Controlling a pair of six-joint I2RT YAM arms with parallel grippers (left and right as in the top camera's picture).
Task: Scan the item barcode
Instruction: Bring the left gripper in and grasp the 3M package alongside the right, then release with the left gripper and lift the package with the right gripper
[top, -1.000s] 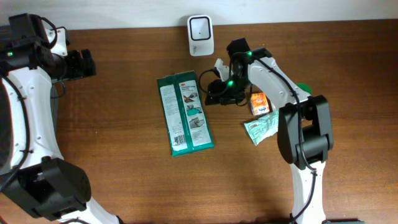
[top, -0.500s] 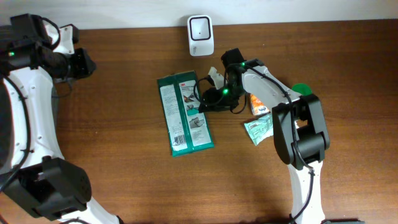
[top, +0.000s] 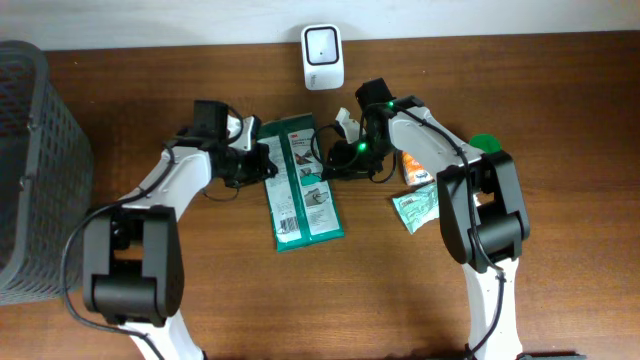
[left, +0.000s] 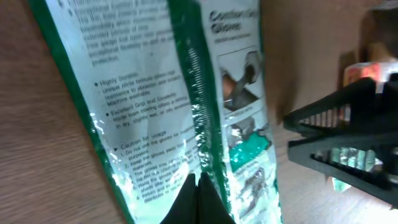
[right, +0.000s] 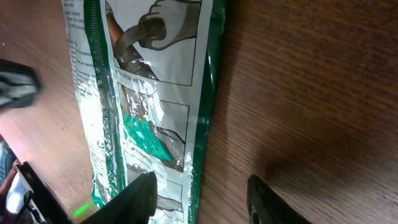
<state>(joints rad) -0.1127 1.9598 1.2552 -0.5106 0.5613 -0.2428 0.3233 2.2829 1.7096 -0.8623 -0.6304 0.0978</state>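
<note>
Between the two pincers, mid-table: flat green-and-white plastic packet of gloves (top: 300, 185), lying printed face up on the brown wooden table (top: 200, 290), its long side running away from the robot, slightly tilted.

Left pincer (top: 262, 163): sits at the packet's left long edge, towards the far end. Wrist view shows its black fingertips (left: 186, 202) pressed together, no gap between them. The packet's centre seam lies just beyond the tips. Cannot tell whether any film is caught between them.

Right pincer (top: 325, 168): sits at the packet's right long edge, facing the left pincer across the packet. Its fingers (right: 140, 199) stand partly apart. One is over the printed film, the other over bare wood, with the packet's green border between them. Nothing is gripped.

Behind the right pincer, beside its arm: small orange box (top: 415, 165), and a pale green sachet (top: 418, 208) near that.

Beyond both pincers, at the far table edge: white scanner with a dark window (top: 322, 43), apart from the packet.

Well off to the left of the left pincer: dark wire basket (top: 35, 170).
</note>
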